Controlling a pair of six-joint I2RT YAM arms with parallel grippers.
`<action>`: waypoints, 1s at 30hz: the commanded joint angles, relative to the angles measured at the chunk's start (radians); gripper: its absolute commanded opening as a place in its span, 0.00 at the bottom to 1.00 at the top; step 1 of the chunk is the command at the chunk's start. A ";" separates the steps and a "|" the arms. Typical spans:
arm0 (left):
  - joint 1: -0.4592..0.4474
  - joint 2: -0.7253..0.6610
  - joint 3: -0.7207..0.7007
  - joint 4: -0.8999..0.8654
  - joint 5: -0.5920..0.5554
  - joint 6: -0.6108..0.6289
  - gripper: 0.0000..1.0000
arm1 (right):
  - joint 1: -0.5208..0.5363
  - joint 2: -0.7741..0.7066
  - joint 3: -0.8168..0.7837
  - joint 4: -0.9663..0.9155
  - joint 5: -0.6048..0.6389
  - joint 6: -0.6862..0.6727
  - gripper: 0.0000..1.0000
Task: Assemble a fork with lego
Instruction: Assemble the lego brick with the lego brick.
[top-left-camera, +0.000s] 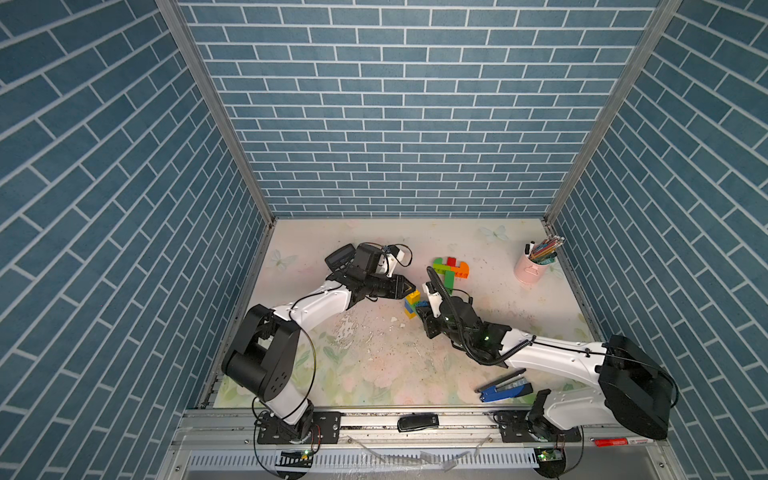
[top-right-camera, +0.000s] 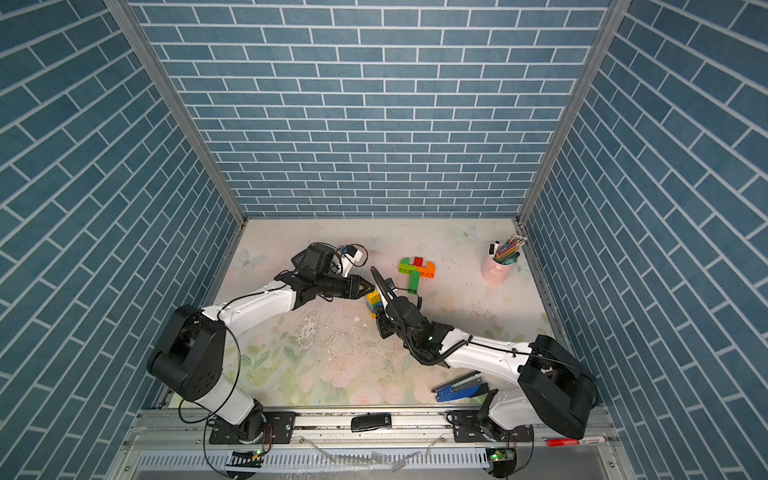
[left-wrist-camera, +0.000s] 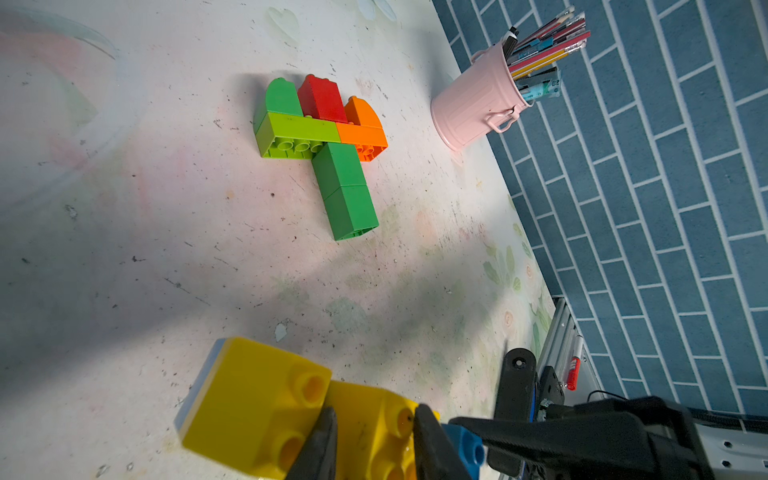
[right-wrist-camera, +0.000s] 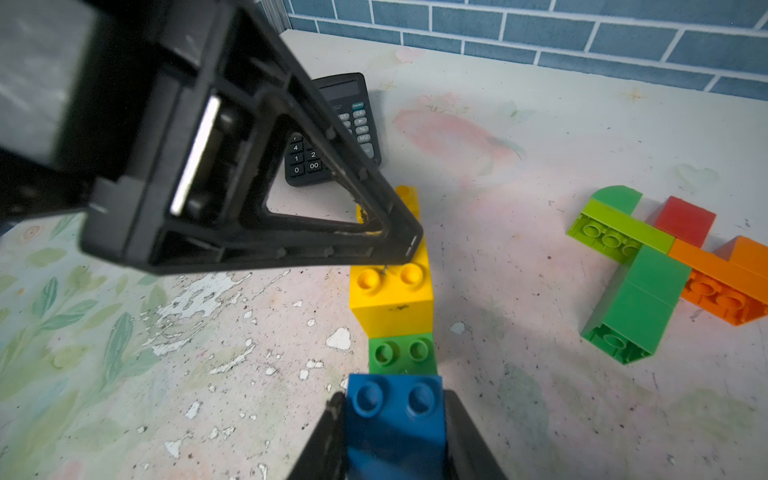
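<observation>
A flat lego piece (top-left-camera: 451, 269) lies on the table's far middle: dark green, red and orange bricks on a lime and orange bar, with a green stem (left-wrist-camera: 345, 191). Nearer, a short row of yellow, green and blue lego (top-left-camera: 412, 303) is held between the two grippers. My left gripper (left-wrist-camera: 374, 440) is shut on a yellow brick (left-wrist-camera: 370, 419) at one end. My right gripper (right-wrist-camera: 395, 436) is shut on the blue brick (right-wrist-camera: 395, 411) at the other end. A green brick (right-wrist-camera: 402, 353) and a yellow one (right-wrist-camera: 390, 299) join them.
A black calculator (right-wrist-camera: 332, 129) lies behind the left gripper at the back left. A pink cup of pens (top-left-camera: 534, 266) stands at the back right wall. A blue stapler (top-left-camera: 505, 388) lies at the front right, under the right arm. The tabletop paint is chipped near the middle.
</observation>
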 joint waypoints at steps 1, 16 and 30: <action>-0.002 0.019 0.013 -0.054 -0.018 0.009 0.34 | 0.004 0.014 -0.030 0.037 0.042 -0.009 0.20; -0.003 0.028 0.019 -0.060 -0.016 0.010 0.34 | 0.005 0.047 -0.082 0.131 0.023 -0.009 0.21; -0.002 0.030 0.021 -0.066 -0.018 0.011 0.34 | 0.011 0.033 -0.132 0.176 0.004 -0.010 0.24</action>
